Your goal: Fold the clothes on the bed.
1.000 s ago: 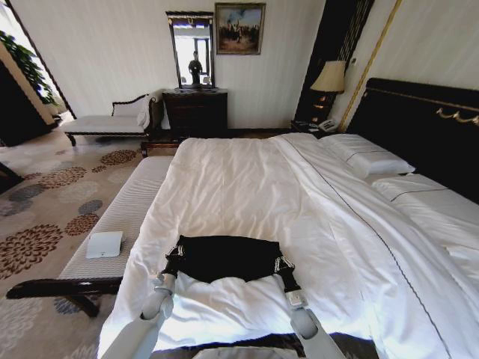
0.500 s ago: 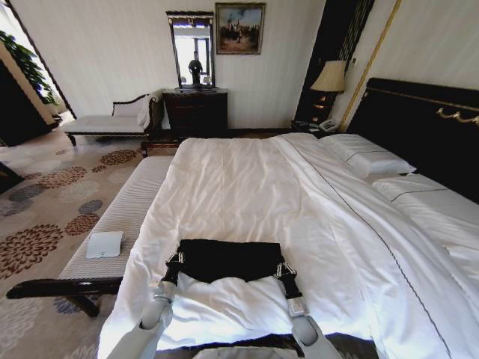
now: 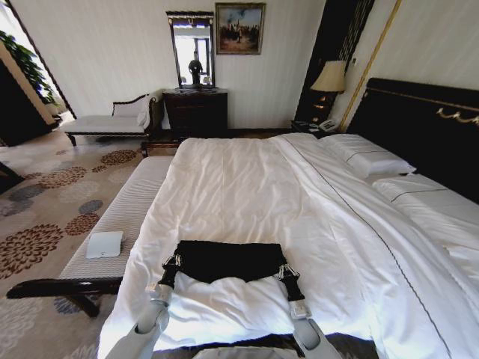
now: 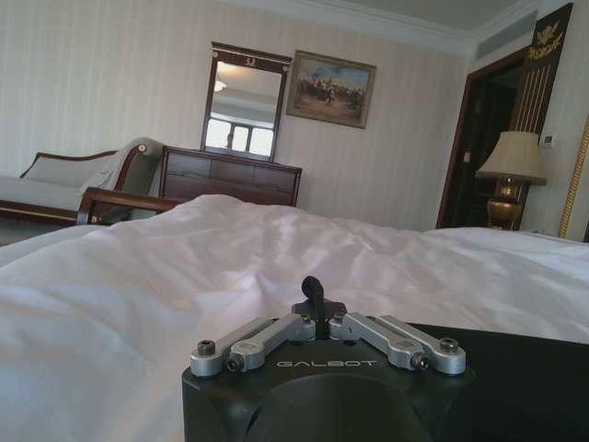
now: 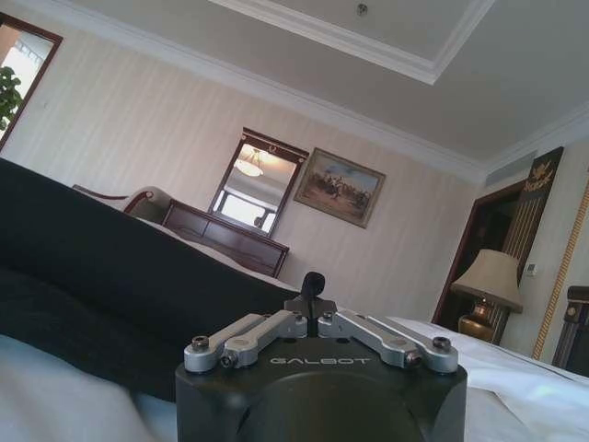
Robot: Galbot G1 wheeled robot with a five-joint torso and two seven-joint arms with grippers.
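Before us stretches the bed (image 3: 247,187), its white duvet running away to the pillows (image 3: 367,158) and the dark headboard (image 3: 419,127) at the far right, with a pale bench (image 3: 112,224) along its left side. On the near end of the duvet lies the black T-shirt (image 3: 228,259), now a compact dark band spread left to right. Over the last second that band has slid a little nearer to us and flattened, its far edge straighter than it was, so we judge that the shirt is being drawn back across itself into a fold and that the fold is partly made.

Our left gripper (image 3: 172,263) is clamped on the shirt's left corner and our right gripper (image 3: 283,269) is clamped on its right corner, both low over the duvet. In each wrist view the fingers (image 4: 313,293) meet in a closed pinch, with black cloth lying just beside them.
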